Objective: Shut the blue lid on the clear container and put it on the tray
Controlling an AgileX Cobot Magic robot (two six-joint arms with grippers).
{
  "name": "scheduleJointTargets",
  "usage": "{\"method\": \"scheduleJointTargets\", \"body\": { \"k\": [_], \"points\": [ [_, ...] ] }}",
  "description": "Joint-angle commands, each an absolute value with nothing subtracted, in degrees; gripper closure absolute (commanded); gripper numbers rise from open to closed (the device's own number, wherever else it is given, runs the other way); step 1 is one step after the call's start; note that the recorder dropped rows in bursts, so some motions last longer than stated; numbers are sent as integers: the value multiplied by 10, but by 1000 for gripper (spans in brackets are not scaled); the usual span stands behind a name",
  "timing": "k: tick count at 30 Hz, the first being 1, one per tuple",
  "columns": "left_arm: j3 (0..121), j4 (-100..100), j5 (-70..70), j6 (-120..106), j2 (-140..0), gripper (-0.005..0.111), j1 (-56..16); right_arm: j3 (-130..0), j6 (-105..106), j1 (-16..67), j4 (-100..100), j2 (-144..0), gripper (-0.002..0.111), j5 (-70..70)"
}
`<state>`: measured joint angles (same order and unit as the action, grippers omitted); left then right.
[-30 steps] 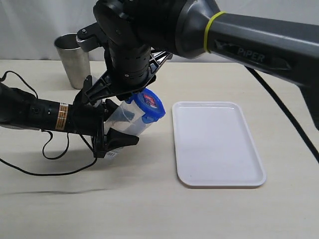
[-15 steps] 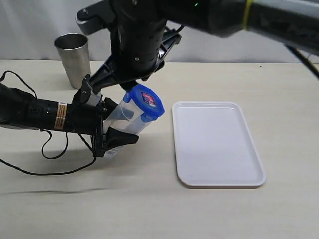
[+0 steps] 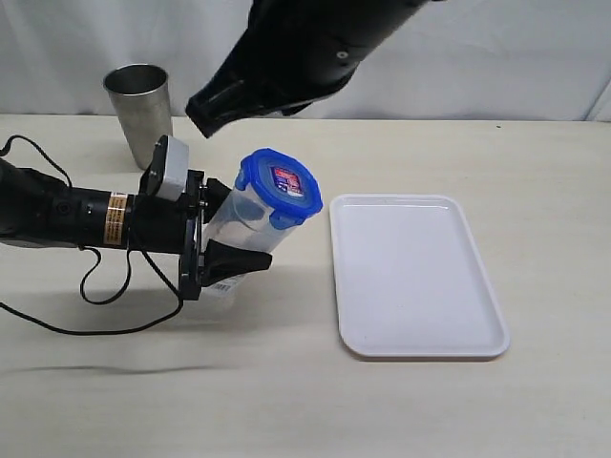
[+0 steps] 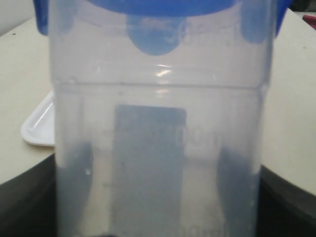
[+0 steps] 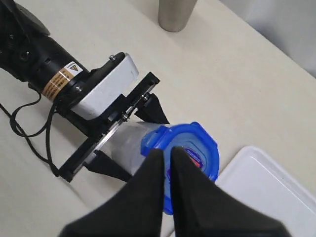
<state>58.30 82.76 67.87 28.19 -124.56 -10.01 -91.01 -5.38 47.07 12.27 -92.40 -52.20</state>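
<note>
Behind the clear container (image 3: 243, 221), steel tumbler (image 3: 141, 110)

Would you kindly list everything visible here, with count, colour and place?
clear container: 1, transparent, tilted, held in the left gripper
blue lid: 1, blue, on the container's mouth
tray: 1, white, on the table right of the container
steel tumbler: 1, grey, upright, back left of table
cable: 1, black, on table by left arm
table: 1, beige, work surface
left gripper: 1, black, shut on the clear container
right gripper: 1, black, shut, above the lid
</note>
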Motion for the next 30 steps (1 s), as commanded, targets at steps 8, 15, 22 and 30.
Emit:
{"method": "scheduleJointTargets", "body": {
  "k": [8, 15, 22, 30],
  "points": [
    [585, 797, 700, 272, -1241, 107, -100, -594, -86, 266, 20, -909, 104, -218],
    [585, 787, 700, 270, -1241, 107, -100, -594, 334, 268, -407, -955, 104, -190],
    [585, 788, 700, 270, -1241, 107, -100, -594, 565, 268, -615, -929, 104, -282],
    [585, 789, 700, 270, -1241, 107, -100, -592, 616, 267, -632, -873, 104, -304]
  ]
}}
